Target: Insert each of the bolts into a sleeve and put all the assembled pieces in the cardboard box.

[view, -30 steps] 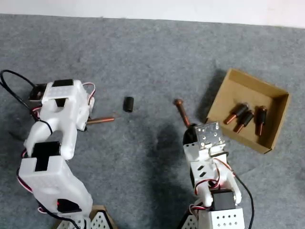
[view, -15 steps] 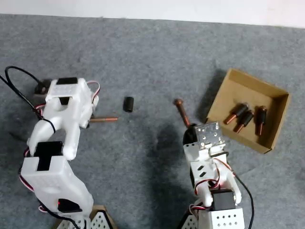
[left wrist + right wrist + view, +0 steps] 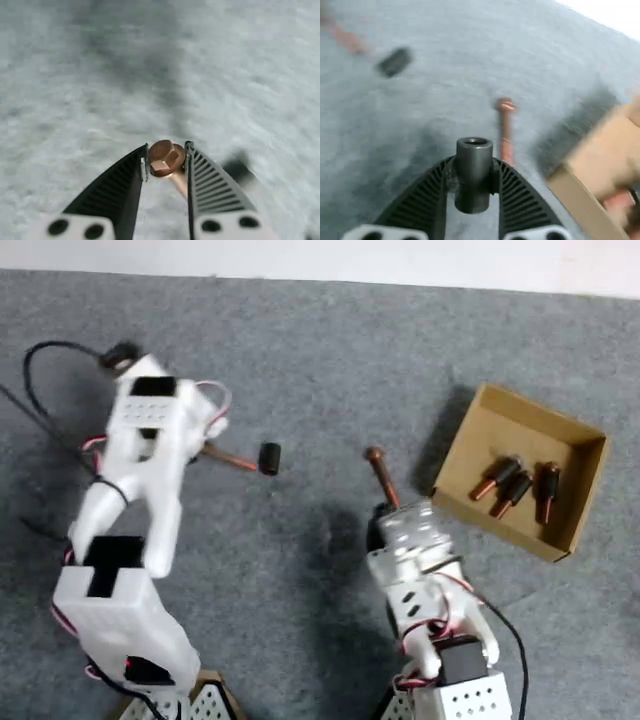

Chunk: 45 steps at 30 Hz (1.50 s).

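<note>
We find left gripper [image 3: 166, 150] clamped on bolt [image 3: 165, 159], tip just beside loose sleeve [image 3: 269, 458], upper left; right gripper [image 3: 474, 167] clamped on second sleeve [image 3: 474, 175]. Insertion in hand; next needs straight alignment.

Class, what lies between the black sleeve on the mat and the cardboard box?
A loose copper bolt lies there, shown in the high view.

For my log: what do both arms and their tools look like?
Left arm and right arm: blocky white plastic shells, black servos, red, white and black wires. Left tool and right tool: black ribbed tapering fingers on white bases.
</note>
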Motion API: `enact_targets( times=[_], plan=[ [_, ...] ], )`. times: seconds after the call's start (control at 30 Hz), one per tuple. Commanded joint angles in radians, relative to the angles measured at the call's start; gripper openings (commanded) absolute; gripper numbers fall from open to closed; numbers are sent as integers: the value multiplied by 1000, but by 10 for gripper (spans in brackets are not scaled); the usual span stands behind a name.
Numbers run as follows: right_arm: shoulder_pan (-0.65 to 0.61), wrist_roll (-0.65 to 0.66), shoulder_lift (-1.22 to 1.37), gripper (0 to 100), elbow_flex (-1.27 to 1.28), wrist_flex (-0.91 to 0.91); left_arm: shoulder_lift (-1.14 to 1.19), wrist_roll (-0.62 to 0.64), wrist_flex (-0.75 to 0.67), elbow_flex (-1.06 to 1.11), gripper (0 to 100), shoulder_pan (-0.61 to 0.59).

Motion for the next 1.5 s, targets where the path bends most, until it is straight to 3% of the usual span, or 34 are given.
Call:
enact_targets(
  times=[0.0, 0.3, 0.63, 1.0, 1.27, 1.47],
  plan=[
    [-142, 98, -19, 5, 114, -71, -45, -71, 20, -133, 4, 107],
    [-154, 126, -21, 5, 131, -156, -447, -196, 209, -133, 4, 337],
    [-159, 123, -21, 5, 131, -154, -1006, -315, 206, 302, 4, 390],
    [-231, 121, -21, 5, 131, -236, -1501, -275, -333, 981, 4, 390],
    [-231, 127, -21, 5, 131, -236, -1540, -195, -411, 1033, 4, 283],
    [-231, 129, -21, 5, 131, -239, -1540, -183, -410, 1040, 4, 286]
  ],
)
